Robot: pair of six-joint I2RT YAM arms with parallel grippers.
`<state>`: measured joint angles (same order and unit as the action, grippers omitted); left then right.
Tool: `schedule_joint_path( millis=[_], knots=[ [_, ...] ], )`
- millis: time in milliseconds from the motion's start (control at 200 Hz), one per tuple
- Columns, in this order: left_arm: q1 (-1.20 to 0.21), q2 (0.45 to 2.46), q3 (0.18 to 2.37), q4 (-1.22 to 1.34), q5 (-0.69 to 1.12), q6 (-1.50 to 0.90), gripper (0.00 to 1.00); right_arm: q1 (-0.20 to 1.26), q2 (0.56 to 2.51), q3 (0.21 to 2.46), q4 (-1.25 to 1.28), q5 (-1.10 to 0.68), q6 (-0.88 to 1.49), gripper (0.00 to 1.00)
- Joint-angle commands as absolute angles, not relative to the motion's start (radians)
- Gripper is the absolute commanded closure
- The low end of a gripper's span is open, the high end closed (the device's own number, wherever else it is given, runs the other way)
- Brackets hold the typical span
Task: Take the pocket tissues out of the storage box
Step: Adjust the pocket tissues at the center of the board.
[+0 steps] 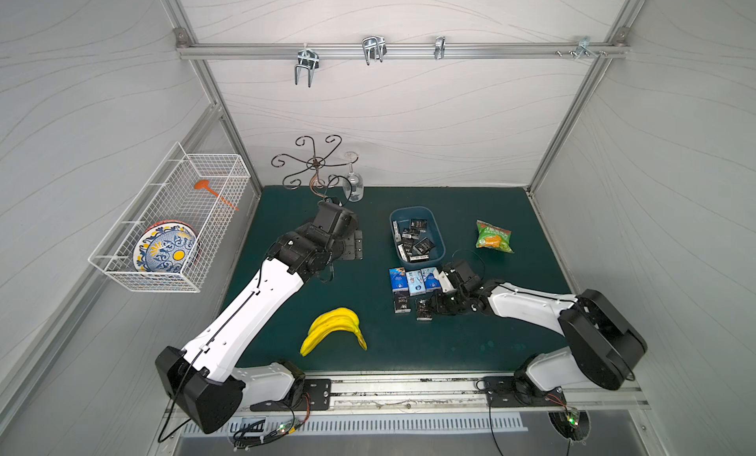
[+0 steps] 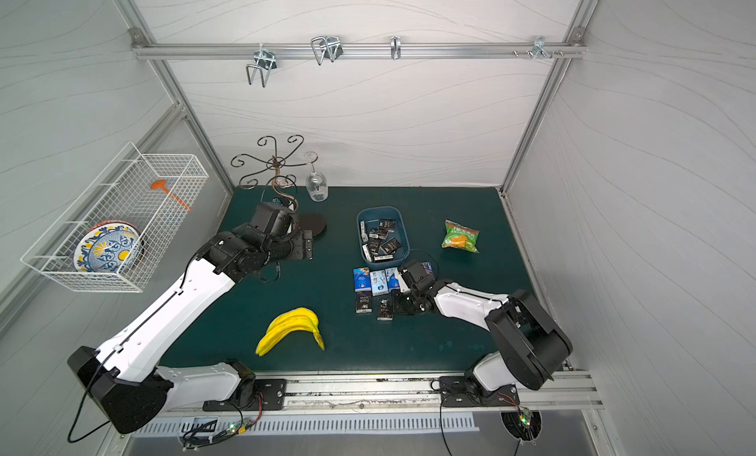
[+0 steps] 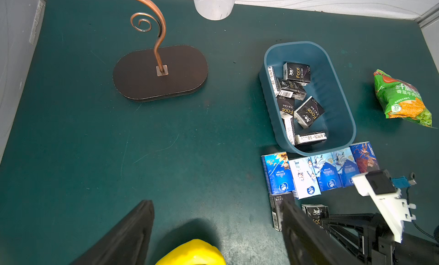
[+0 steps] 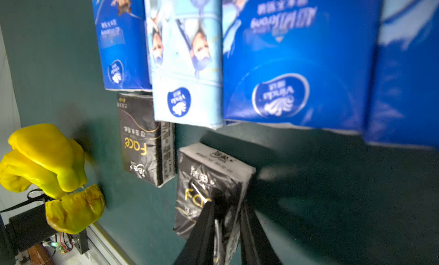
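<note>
The right hand (image 4: 226, 209) is closed on the near end of a black packet (image 4: 209, 178) of tissues. The packet sits tilted, low at the green counter (image 4: 332, 204) and outside the box; whether it rests fully on the counter is unclear. Just beside it a second black packet (image 4: 142, 142) lies flat. Past these two, a row of five blue packets (image 3: 327, 171), one of them pale, lies side by side against the near wall of the box (image 3: 342, 104). Several more black packets (image 3: 297, 72) are still jumbled inside the box, mostly along one long wall. A green snack bag (image 1: 494, 236) lies near the box. The left hand (image 3: 216, 204) is wide open and holds nothing, well apart from the box, with yellow bananas (image 1: 335, 329) nearer the front edge.
</note>
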<state>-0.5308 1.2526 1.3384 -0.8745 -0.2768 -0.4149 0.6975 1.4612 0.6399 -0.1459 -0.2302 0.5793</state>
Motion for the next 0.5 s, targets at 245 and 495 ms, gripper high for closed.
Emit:
schedule_joint_path(
  millis=[245, 495],
  knots=[
    [-0.528, 1.239, 1.361, -0.862, -0.295, -0.407, 0.13, 0.694, 1.566, 0.764, -0.296, -0.222, 0.411, 0.76],
    [-0.527, 1.246, 1.358, -0.859, -0.298, -0.407, 0.13, 0.695, 1.600, 0.755, -0.239, -0.222, 0.462, 0.76]
  ],
)
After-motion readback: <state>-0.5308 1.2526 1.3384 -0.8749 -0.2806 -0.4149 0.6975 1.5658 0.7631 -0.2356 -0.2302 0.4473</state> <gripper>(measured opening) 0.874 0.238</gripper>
